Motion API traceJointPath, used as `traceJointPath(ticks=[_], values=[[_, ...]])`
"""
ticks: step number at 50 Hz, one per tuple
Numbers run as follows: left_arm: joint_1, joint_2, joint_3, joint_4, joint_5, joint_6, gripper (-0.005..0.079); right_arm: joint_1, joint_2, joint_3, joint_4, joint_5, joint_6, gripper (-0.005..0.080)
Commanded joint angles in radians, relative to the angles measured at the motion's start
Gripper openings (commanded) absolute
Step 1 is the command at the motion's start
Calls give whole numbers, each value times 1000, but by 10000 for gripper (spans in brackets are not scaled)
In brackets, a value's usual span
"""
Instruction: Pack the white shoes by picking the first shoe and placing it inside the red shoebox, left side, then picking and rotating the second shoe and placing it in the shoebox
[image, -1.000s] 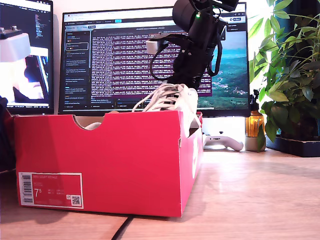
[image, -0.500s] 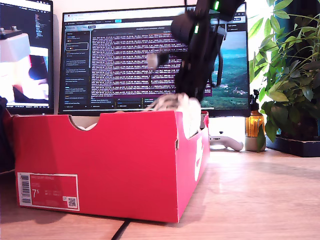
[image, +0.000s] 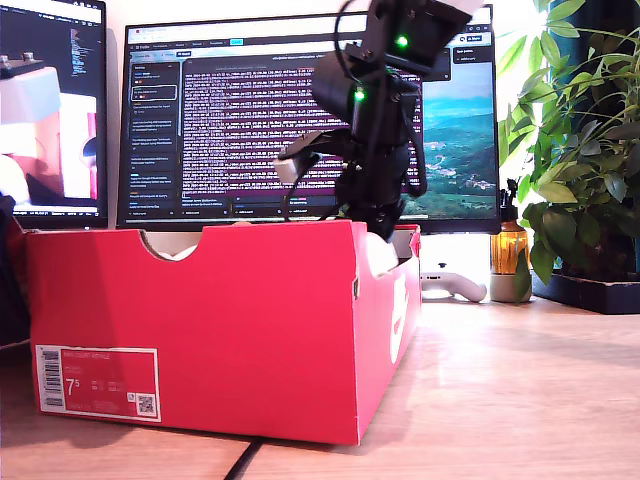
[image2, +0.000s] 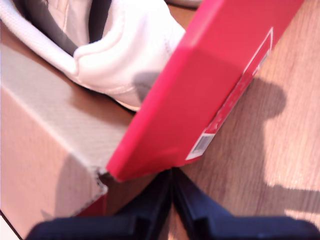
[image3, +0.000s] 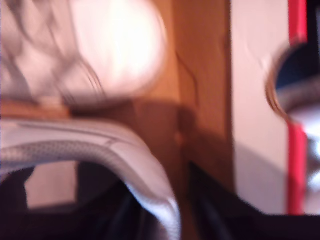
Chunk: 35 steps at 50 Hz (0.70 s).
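Observation:
The red shoebox (image: 220, 320) stands on the wooden table with its labelled end toward the exterior camera. My second gripper (image3: 155, 215) is down inside the box, shut on the grey-lined collar of a white shoe (image3: 100, 145). Its arm (image: 375, 150) descends behind the rim toward the exterior view's right, where a bit of that shoe (image: 381, 255) shows. The other white shoe (image3: 75, 50) lies beside it, blurred, and peeks through the end notch (image: 185, 252). My first gripper (image2: 172, 200) is shut on nothing above a box corner, looking at a shoe heel (image2: 125, 45) and the red wall (image2: 200, 90).
Two monitors (image: 250, 120) stand behind the box. A white game controller (image: 450, 283), an amber bottle (image: 508, 250) and a leafy plant (image: 580, 150) are at the exterior view's right. A dark cable (image: 240, 460) runs out from under the box.
The arm has come down into the box with the shoe. The shoe and its laces, which stood above the rim, are now almost wholly below it. The box shifted slightly.

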Motion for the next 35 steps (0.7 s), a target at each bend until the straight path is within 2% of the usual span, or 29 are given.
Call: traceJointPath(ticks=[1,7,18,21,24,27,35], values=[[-3,4,8,6,11,-4,-19,19,-11,70,-57,6,9,394],[-3,4,8,6,11,-4,-19,32,-11,155,-198,5,60,395],[-3,4,8,6,11,-5,-19,44,-11,307,-362,-18,371,385],[-3,4,8,6,11,-4,-19,45,-11,336,-401,-51,439,328],[-3,4,8,6,11,-4,-19,43,-11,363,-451,-104,490,180],[-3,4,8,6,11,-5,-19,37,-11,380,-493,-144,551,-13],[-3,4,8,6,30,-5,-19,24,-13,392,-599,-214,616,-13]])
